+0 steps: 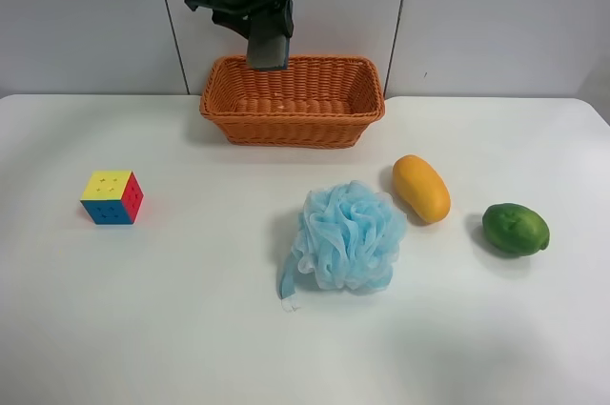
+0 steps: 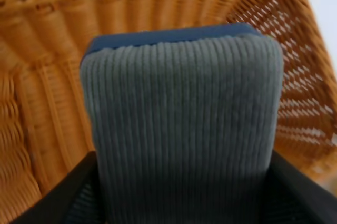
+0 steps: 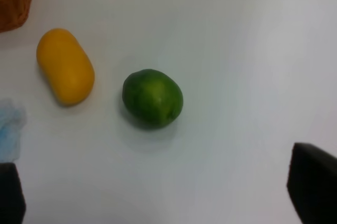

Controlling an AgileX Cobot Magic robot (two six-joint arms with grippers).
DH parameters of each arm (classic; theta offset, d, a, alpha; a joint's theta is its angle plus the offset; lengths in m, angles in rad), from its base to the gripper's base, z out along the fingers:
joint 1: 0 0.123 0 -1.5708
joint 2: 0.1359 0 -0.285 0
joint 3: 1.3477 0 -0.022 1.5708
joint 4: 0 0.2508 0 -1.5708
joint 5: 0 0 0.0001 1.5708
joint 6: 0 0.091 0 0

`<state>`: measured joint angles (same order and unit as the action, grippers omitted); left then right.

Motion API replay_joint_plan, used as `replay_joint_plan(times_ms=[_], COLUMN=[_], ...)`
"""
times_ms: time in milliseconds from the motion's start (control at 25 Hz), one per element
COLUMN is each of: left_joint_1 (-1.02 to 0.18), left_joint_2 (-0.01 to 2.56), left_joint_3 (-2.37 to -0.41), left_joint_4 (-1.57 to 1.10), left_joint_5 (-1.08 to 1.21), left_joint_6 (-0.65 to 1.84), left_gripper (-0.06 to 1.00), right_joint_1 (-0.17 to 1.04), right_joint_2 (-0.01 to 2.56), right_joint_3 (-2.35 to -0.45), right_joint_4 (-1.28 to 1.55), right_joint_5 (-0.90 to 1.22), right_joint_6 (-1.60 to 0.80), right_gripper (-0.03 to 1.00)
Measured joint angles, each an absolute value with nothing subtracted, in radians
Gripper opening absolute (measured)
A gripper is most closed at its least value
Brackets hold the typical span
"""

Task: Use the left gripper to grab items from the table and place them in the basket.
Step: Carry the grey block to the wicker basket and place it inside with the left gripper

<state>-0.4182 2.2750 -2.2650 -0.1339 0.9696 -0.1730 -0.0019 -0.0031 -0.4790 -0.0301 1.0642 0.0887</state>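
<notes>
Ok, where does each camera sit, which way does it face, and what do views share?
Exterior high: mounted high, looking down over the table toward the basket; shows the left end effector holding the pad.
Left wrist: on that arm, facing into the basket past the pad; dark fingers flank it.
Right wrist: looking down at the mango and green fruit; right end effector fingertips at the corners.
Exterior shares pad and basket with left wrist, mango and fruit with right.
</notes>
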Motion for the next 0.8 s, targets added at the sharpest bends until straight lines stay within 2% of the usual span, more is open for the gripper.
replay_joint_plan(times_ms=[200, 720, 760, 800], left_joint_1=[-0.396, -0.388, -0.387, -0.385], left_joint_2=[2.366, 2.461, 2.461, 2.461], left_joint_3=[-2.265, -2.265, -2.265, -2.265], left_joint_4=[-0.127, -0.165, -0.181, -0.190], left_joint_5=[0.883, 0.878, 0.877, 0.877], left_joint_6=[-0.135, -0.109, -0.103, -0.097], left_gripper=[0.55, 0.55, 0.58, 0.68], right_joint_1=[-0.002, -0.002, -0.002, -0.002], right_joint_2=[-0.003, -0.003, -0.003, -0.003], right_joint_3=[-0.479, -0.479, -0.479, -0.479], right_joint_4=[-0.030, -0.030, -0.030, -0.030], right_joint_5=[1.064, 1.064, 1.064, 1.064], right_joint_6=[0.089, 0.089, 0.089, 0.089], right_gripper=[0.99, 0.99, 0.99, 0.99])
